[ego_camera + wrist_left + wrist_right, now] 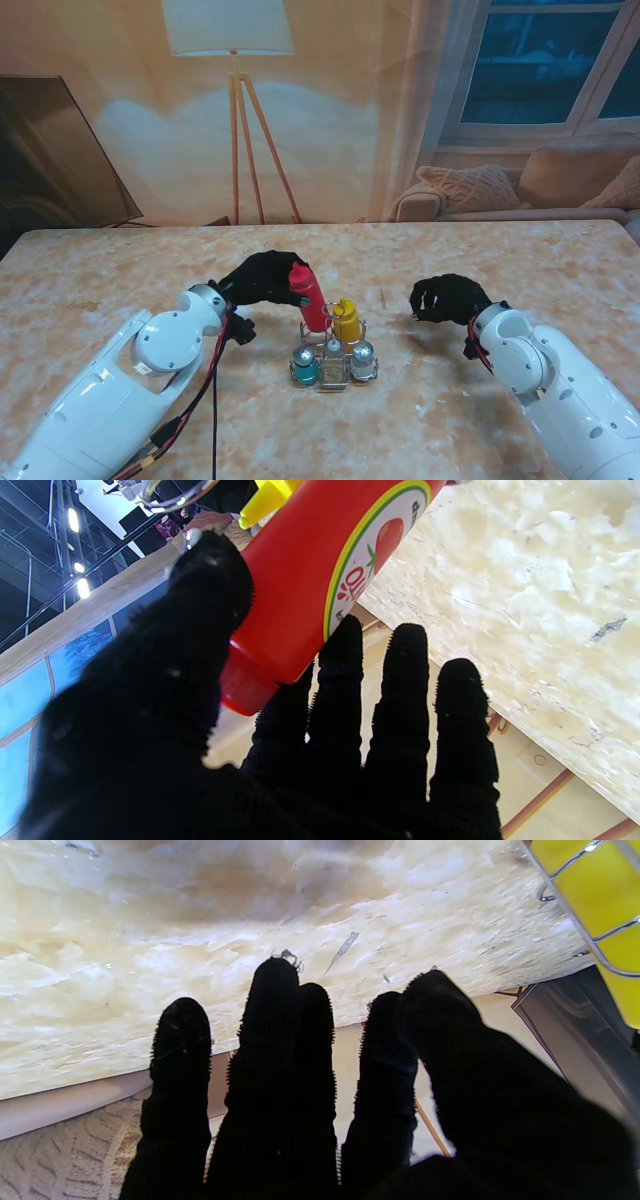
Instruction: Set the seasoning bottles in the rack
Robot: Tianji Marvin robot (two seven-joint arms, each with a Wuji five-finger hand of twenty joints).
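Our left hand (262, 279) grasps the red ketchup bottle (309, 297), thumb (210, 580) on one side and fingers (345, 650) on the other. The bottle stands tilted in the wire rack (333, 360), just beside our left hand on its right. The yellow bottle (347, 320) sits in the rack touching the red one, and two silver-capped shakers (305, 364) fill the compartments nearer to us. Our right hand (447, 298) hovers released, fingers partly curled, well apart to the right of the rack over the marble table (100, 270).
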